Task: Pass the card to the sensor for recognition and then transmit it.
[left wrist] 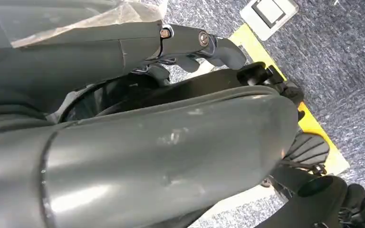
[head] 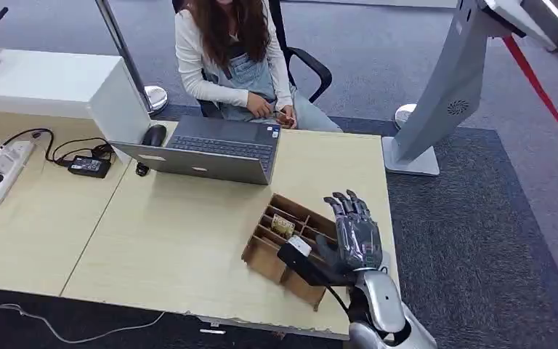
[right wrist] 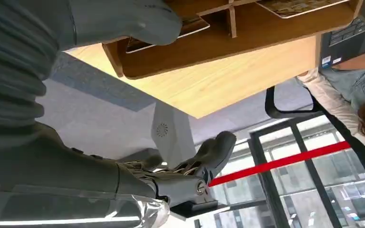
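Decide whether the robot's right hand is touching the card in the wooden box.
Apart. The head view shows the right hand raised and spread beside the card, with box compartments between them.

We look on an office reception, pale wood-grain counter (head: 189, 240), open grey laptop (head: 214, 149), white power strip (head: 3, 163), person seated on a black office chair (head: 309, 69), grey carpet floor (head: 465, 233), glass-walled front beyond.
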Tool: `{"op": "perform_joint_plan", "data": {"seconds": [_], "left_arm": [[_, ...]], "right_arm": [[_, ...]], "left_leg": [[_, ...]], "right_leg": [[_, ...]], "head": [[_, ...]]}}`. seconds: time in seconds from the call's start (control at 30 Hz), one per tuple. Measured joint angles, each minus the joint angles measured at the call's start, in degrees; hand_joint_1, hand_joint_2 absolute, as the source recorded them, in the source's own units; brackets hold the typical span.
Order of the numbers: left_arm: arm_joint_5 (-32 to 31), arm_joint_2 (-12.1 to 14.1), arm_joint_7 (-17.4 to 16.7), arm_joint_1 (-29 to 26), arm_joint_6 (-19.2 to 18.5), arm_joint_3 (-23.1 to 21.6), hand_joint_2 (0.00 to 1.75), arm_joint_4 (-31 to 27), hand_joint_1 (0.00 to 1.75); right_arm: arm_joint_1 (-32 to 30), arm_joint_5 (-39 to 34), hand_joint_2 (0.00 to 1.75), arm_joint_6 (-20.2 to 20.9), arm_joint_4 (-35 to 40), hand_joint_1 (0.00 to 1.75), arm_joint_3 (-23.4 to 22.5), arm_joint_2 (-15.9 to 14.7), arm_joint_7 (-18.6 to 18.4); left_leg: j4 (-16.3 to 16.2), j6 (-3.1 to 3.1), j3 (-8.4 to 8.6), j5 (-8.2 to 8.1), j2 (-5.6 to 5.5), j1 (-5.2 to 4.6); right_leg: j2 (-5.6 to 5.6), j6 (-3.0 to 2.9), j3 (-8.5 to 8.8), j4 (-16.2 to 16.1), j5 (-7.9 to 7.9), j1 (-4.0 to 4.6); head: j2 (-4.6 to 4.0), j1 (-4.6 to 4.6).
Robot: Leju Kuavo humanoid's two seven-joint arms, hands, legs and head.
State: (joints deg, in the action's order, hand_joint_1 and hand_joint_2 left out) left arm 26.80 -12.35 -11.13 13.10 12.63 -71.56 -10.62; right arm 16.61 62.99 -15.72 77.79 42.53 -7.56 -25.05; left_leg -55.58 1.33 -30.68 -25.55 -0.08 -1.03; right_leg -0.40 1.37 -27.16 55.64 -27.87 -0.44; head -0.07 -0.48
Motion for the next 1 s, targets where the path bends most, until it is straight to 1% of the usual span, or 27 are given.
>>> {"op": "perform_joint_plan", "data": {"seconds": [0.1,0.13,0.17,0.2,0.23,0.3,0.4,0.47,0.67,0.7,0.73,0.77,0.8,0.83,1.0], "left_arm": [[0.00,0.00,-0.02,0.00,0.02,0.00,0.00,0.00,0.00],[-0.02,0.00,-0.02,0.00,0.02,0.00,0.00,-0.02,0.00],[-0.02,0.00,-0.02,0.00,0.02,0.00,0.00,0.00,0.00],[-0.04,0.00,-0.02,0.00,0.00,0.00,0.00,0.00,0.00],[-0.11,0.00,-0.04,0.00,0.00,0.00,0.00,-0.02,0.00],[-0.17,0.00,-0.07,0.00,-0.02,0.00,0.00,-0.02,0.00],[-0.63,0.00,-0.17,0.00,-0.11,0.00,0.00,0.00,0.00],[-0.92,0.00,-0.22,-0.01,-0.17,0.00,0.00,0.00,0.00],[-1.09,-0.02,-0.26,-0.01,-0.26,0.00,0.00,0.00,0.00],[-1.16,-0.02,-0.31,-0.01,-0.28,0.00,0.00,0.00,0.00],[-1.24,-0.02,-0.33,-0.01,-0.35,0.00,0.00,0.00,0.00],[-1.38,-0.02,-0.37,-0.01,-0.37,0.00,0.00,0.00,0.00],[-1.66,-0.02,-0.41,-0.01,-0.46,0.00,0.00,0.00,0.00],[-1.88,-0.02,-0.48,0.00,-0.50,0.00,0.00,0.00,0.00],[-2.58,-0.02,-0.66,0.00,-0.66,-0.04,0.00,0.00,0.00]], "right_arm": [[0.00,-0.07,1.75,0.00,0.00,0.63,0.00,0.00,0.00],[0.00,-0.07,1.75,0.00,0.00,0.75,0.00,0.00,0.00],[0.00,-0.09,1.75,0.00,0.00,0.79,0.00,0.00,0.00],[0.00,-0.09,1.75,0.00,-0.02,0.94,0.00,0.00,0.00],[0.00,-0.07,1.75,-0.02,-0.07,1.33,0.00,-0.02,0.00],[0.00,-0.04,1.75,-0.07,-0.11,1.40,0.00,-0.02,0.00],[0.00,0.07,1.75,-0.17,-0.42,1.38,0.00,-0.02,-0.02],[0.00,0.20,1.75,-0.17,-0.68,1.40,0.00,-0.02,-0.02],[0.00,0.46,1.75,-0.20,-1.42,1.34,0.00,0.00,-0.02],[0.00,0.48,1.75,-0.20,-1.42,1.31,0.00,-0.02,-0.02],[0.00,0.52,1.75,-0.20,-1.44,1.19,0.00,0.00,-0.02],[0.00,0.54,1.75,-0.20,-1.44,1.12,0.00,0.00,-0.02],[0.00,0.55,1.75,-0.20,-1.51,0.93,0.00,0.00,-0.02],[0.00,0.55,1.75,-0.28,-1.66,0.89,0.00,0.04,-0.02],[-0.01,0.52,1.75,-0.70,-1.95,0.89,0.02,0.15,0.13]], "left_leg": [[0.00,0.00,0.00,0.00,0.00,0.00],[0.00,0.00,0.00,0.00,0.00,0.00],[0.00,0.00,0.00,0.00,0.00,0.00],[0.00,0.00,0.00,0.00,0.00,0.00],[0.00,0.00,0.00,0.00,0.00,0.00],[0.00,0.00,0.00,0.00,0.00,0.00],[0.00,0.00,0.00,0.00,0.00,0.01],[0.00,0.00,0.00,0.00,0.00,0.01],[0.00,0.00,0.00,0.00,0.00,0.01],[0.00,0.00,-0.01,0.00,0.00,0.01],[0.00,0.00,0.00,0.00,0.00,0.01],[0.00,0.00,0.00,0.00,0.00,0.01],[0.00,0.00,-0.01,0.00,0.00,0.01],[0.00,0.00,0.00,0.00,0.00,0.01],[0.00,0.00,0.00,0.00,-0.01,0.01]], "right_leg": [[0.00,0.00,0.00,0.00,0.00,0.00],[0.00,0.00,0.00,0.00,0.00,0.00],[0.00,0.00,-0.01,0.00,0.00,0.00],[0.00,0.00,0.00,0.00,0.00,0.00],[0.00,0.00,0.00,0.00,0.00,0.00],[0.00,0.00,0.00,0.00,0.00,0.00],[0.00,0.00,0.00,0.00,0.00,0.00],[0.00,0.00,0.00,0.00,0.00,0.01],[0.00,0.00,0.00,0.00,0.00,0.01],[0.00,0.00,0.00,0.00,0.00,0.01],[0.00,0.00,0.00,0.00,0.00,0.01],[0.00,0.00,0.00,0.00,0.00,0.01],[0.00,0.00,0.00,0.00,0.00,0.01],[0.00,0.00,0.00,0.00,0.00,0.01],[0.00,0.00,0.00,0.00,0.00,0.01]], "head": [[0.00,0.00],[0.00,0.00],[0.00,0.00],[0.00,0.00],[0.00,0.00],[0.00,0.00],[0.00,0.00],[0.00,0.00],[0.00,0.00],[0.00,0.00],[0.00,0.00],[0.00,0.00],[0.00,0.00],[0.00,0.00],[0.00,0.00]]}}
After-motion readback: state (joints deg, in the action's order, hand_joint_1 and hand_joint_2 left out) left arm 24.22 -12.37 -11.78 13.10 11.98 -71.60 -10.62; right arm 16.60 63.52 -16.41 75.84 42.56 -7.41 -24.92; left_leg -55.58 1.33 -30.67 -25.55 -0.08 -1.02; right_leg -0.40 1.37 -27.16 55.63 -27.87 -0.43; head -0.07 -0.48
